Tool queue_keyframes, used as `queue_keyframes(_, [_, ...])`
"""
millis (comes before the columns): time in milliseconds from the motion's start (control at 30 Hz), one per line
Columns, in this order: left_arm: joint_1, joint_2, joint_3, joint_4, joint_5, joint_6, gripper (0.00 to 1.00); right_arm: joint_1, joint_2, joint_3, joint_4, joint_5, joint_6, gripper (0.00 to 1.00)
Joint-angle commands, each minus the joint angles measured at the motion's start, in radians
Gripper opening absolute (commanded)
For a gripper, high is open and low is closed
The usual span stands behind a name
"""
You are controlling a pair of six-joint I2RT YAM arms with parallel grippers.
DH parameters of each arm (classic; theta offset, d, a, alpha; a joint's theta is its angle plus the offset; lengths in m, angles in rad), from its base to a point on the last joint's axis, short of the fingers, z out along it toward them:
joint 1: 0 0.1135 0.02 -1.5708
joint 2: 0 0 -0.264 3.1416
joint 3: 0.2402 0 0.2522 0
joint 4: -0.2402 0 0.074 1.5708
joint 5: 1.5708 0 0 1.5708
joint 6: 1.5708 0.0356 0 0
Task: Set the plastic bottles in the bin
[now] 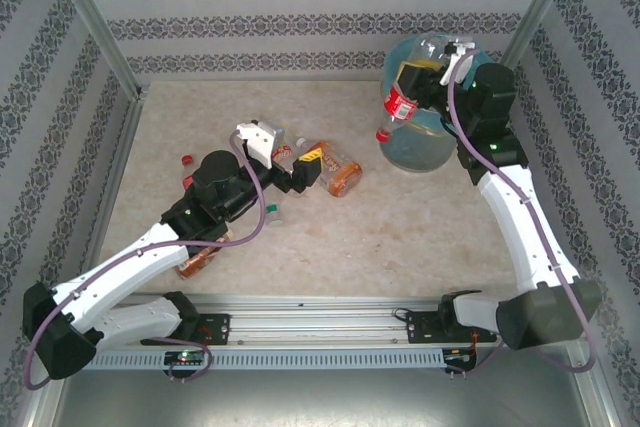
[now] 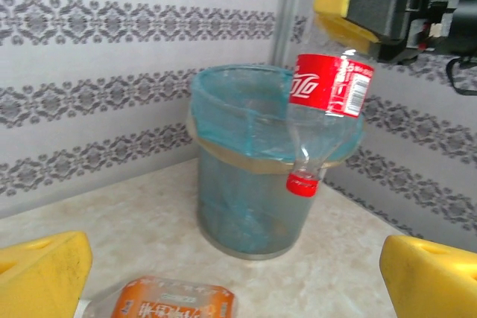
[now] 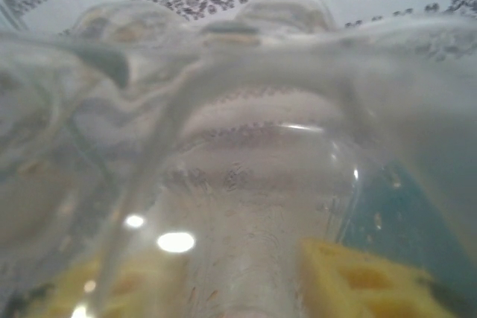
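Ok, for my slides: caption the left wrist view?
Right gripper holds a red-labelled bottle cap-down by the bin; open left gripper hovers over an orange-labelled bottle.

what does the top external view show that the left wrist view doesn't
Top external: both arms, and a bottle tucked under the left arm. Left wrist: the side wall of the bin down to its base, between the open yellow fingers of the left gripper. Both: the bin, and the red-labelled bottle hanging cap down from the right gripper.
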Motion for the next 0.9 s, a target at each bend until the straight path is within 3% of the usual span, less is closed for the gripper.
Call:
queue_keyframes(0, [-0.008, 0.003, 0.004, 0.033, -0.097, 0.010, 1.00, -0.030, 0.029, 0.060, 0.020, 0.028, -0.046, 0.43])
queue_keyframes(467, [-0.008, 0.016, -0.002, 0.059, -0.217, 0.026, 1.00, -0.082, 0.139, 0.186, -0.001, 0.127, -0.179, 0.44])
queue_keyframes(667, [-0.007, 0.021, -0.012, 0.086, -0.277, 0.036, 1.00, -0.082, 0.195, 0.217, -0.030, 0.102, -0.236, 0.43])
queue_keyframes(867, [-0.007, 0.022, -0.021, 0.123, -0.304, 0.041, 1.00, -0.082, 0.197, 0.225, -0.026, 0.042, -0.197, 0.44])
